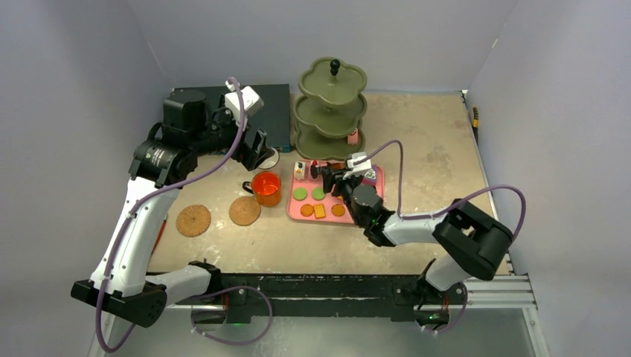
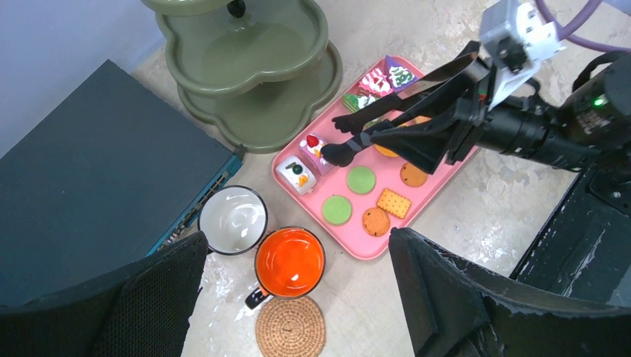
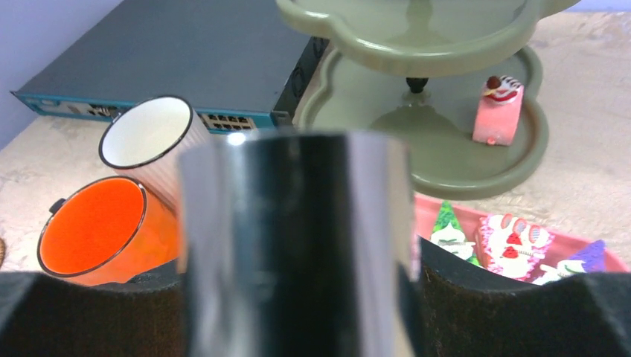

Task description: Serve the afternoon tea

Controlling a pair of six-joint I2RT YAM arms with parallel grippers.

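The left gripper [image 1: 255, 155] is hovering over the two mugs, its jaws spread wide with nothing between them. The white mug [image 2: 233, 220] is standing upright on the counter [image 1: 417, 134] just beside the dark-blue box [image 2: 97, 163]. The orange mug [image 2: 290, 262] is sitting just beside it on the near side, also upright. One cork coaster [image 1: 245, 211] is lying just beside the orange mug and the other cork coaster [image 1: 193, 220] is lying further left, apart from the first; neither is carrying a mug. The right gripper [image 2: 333, 139] is reaching low over the pink tray [image 2: 357, 238], next to the red-topped pink cake [image 2: 312, 147]. A blurred silvery thing [image 3: 298, 245] is filling the space between its pads in the wrist view: a pair of tongs that the jaws are holding. Green biscuits [image 2: 361, 179] and orange biscuits [image 2: 376, 221] are lying on the tray, with more small cakes [image 2: 387, 76] at its far end. The olive-green stand [image 1: 332, 108] is standing behind the tray, carrying a single pink cake [image 3: 497, 111] on its bottom tier.
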